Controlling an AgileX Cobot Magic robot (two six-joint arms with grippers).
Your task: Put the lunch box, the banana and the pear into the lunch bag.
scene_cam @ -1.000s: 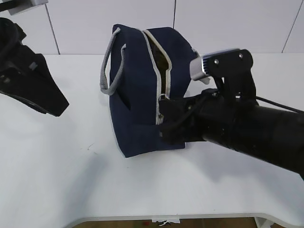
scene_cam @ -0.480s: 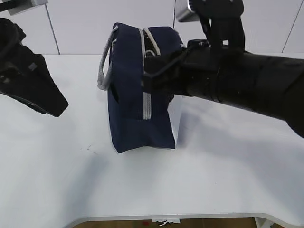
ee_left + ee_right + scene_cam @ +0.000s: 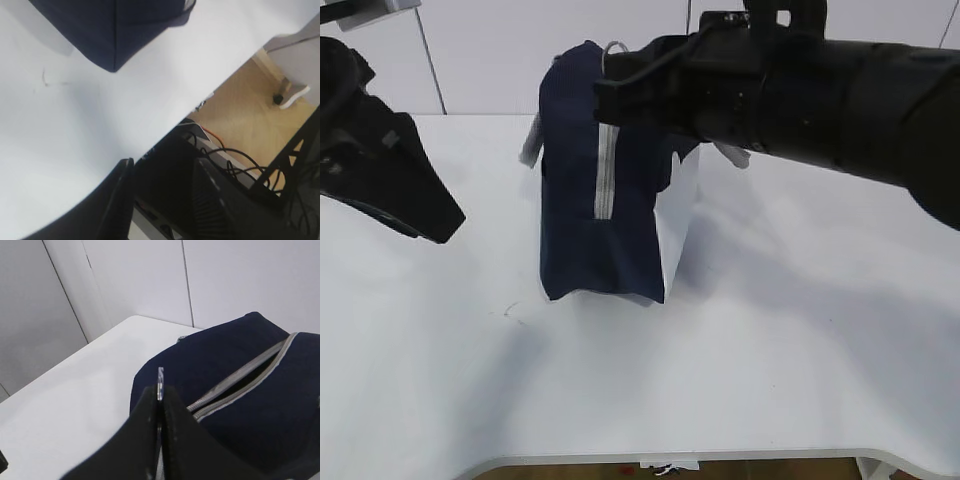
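Note:
The navy lunch bag (image 3: 575, 200) stands tipped up on its end in the middle of the white table, its grey zipper (image 3: 607, 170) running down the face towards me. My right gripper (image 3: 606, 98) is at the bag's top, shut on the metal ring pull (image 3: 160, 376), which pokes out between the fingertips of this gripper (image 3: 160, 390). Beyond it the zipper (image 3: 240, 380) still gapes. My left gripper (image 3: 432, 215) hangs open and empty at the left, away from the bag; its wrist view shows it (image 3: 162, 197) over the table's front edge. The lunch box, banana and pear are out of view.
A white side panel (image 3: 678, 225) and a grey handle (image 3: 532, 145) show on the bag. The table's front edge (image 3: 720, 455) is near. A faint mark (image 3: 510, 310) lies left of the bag. Cables and a frame sit on the floor (image 3: 250, 120) below.
My right gripper has risen and moved left with the ring pull, drawing the slider along the zipper. The bag has swung up from sitting on its base to standing on end. The left arm stayed still.

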